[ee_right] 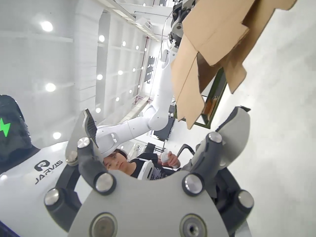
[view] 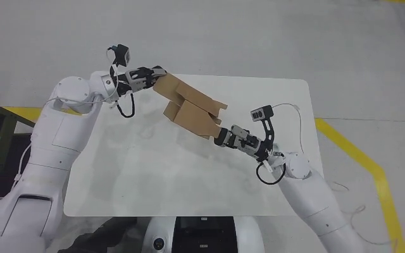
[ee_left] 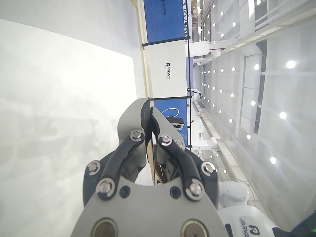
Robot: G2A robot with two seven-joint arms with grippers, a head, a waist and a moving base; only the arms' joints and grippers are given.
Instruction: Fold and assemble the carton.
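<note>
Above white table [view: 126,177], over its far middle: brown carton [view: 190,104], partly unfolded, flaps hanging loose, lifted off the surface and slanting from far left toward near right. Gripped at far-left corner by left gripper [view: 156,76], fingers [ee_left: 130,119] pressed together, pinching a thin cardboard edge. Flanked at the nearer, right end by right gripper [view: 223,135], fingers [ee_right: 85,124] spread wide, pointing at the flaps. Cannot tell whether touching the cardboard there.

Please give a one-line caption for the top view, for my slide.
Left claw holds one end of the brown carton over the white table; open right claw is near its other end.
</note>
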